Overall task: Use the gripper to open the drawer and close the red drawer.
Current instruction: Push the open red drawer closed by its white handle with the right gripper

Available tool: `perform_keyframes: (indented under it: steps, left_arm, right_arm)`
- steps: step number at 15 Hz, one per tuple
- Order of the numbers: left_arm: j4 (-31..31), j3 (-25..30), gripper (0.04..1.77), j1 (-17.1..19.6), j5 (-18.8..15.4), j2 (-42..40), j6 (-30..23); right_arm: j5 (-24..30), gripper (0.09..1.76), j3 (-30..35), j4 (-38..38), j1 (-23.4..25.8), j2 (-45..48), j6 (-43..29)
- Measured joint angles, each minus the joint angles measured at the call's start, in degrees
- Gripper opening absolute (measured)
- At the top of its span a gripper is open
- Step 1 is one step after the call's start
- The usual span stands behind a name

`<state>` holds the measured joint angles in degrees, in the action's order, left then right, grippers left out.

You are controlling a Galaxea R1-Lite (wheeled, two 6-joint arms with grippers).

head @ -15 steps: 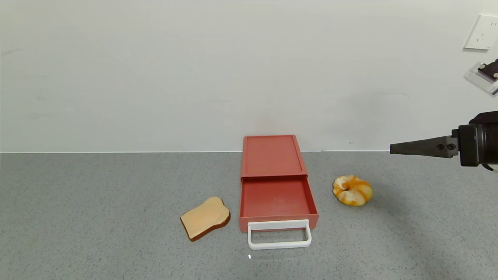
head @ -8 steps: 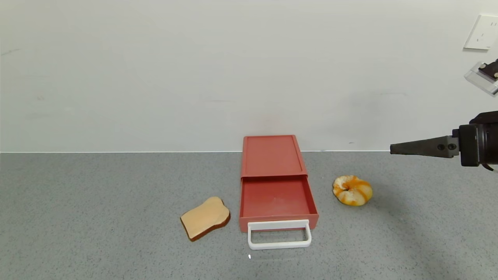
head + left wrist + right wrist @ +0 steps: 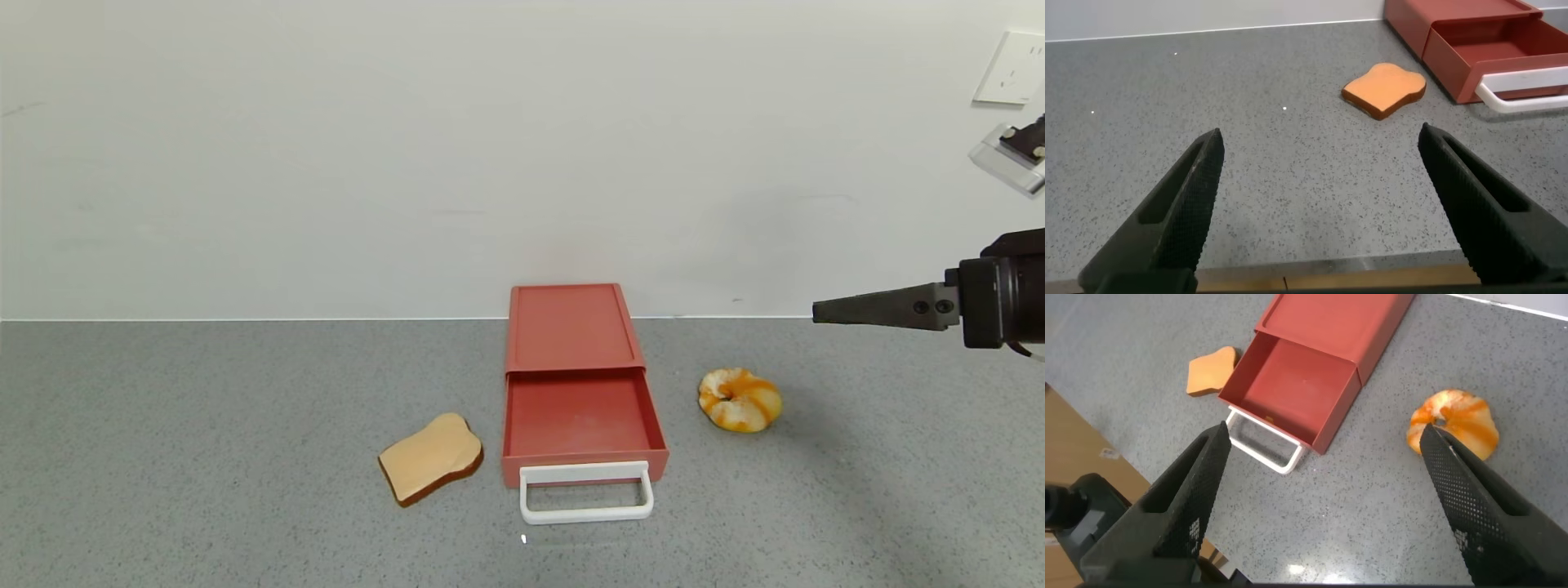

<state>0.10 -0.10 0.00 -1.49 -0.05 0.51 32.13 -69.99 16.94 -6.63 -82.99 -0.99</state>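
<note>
Left gripper [image 3: 1319,204] is sitting low over the near edge of the grey counter [image 3: 204,457], out of the head view; its two dark fingers [image 3: 1180,212] are spread wide apart with nothing between them. Ahead of it and off to one side a toast slice [image 3: 1384,88] is lying flat on the counter, and just beyond that slice the red drawer [image 3: 1490,41] is showing its near corner.

In the head view the toast slice [image 3: 431,457] is lying just beside the drawer's left wall, not touching it. The drawer [image 3: 578,384] is standing at the middle of the counter, back end near the wall, well to the left of and below the right gripper. Its tray [image 3: 580,416] is pulled out, inside bare. The white loop handle [image 3: 586,492] is sticking out just above the counter at the tray's front.

To the right of the drawer, apart from it, an orange-and-white pastry [image 3: 740,398] is resting on the counter, lying below the right gripper's tip and a little to its left.

Right gripper [image 3: 1323,502] is hovering above the counter at the right side, pointing left, clear of everything. In its wrist view the fingers [image 3: 1184,506] are held wide apart, with the drawer [image 3: 1315,359], handle [image 3: 1261,445] and pastry [image 3: 1454,425] all showing beneath and beyond them, none touched.
</note>
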Motion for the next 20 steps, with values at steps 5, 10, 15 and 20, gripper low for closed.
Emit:
perform_keyframes:
  steps: [5,10,15,20]
  left_arm:
    - [0.0,0.0,1.72,0.0,0.0,0.0,0.01]
    - [0.0,0.0,1.72,0.0,0.0,0.0,0.0]
    - [-0.02,0.0,1.72,0.0,0.0,0.0,-0.02]
    - [0.0,0.0,1.72,0.0,0.0,0.0,0.0]
  right_arm:
    - [-11.08,1.71,-4.0,6.17,-8.87,-1.55,-3.36]
    - [-24.61,1.71,-14.93,20.5,-21.15,-7.69,-12.54]
    - [-33.23,1.71,-23.59,30.16,-31.07,-16.43,-21.16]
    - [-39.3,1.71,-26.54,30.82,-38.12,-24.77,-25.94]
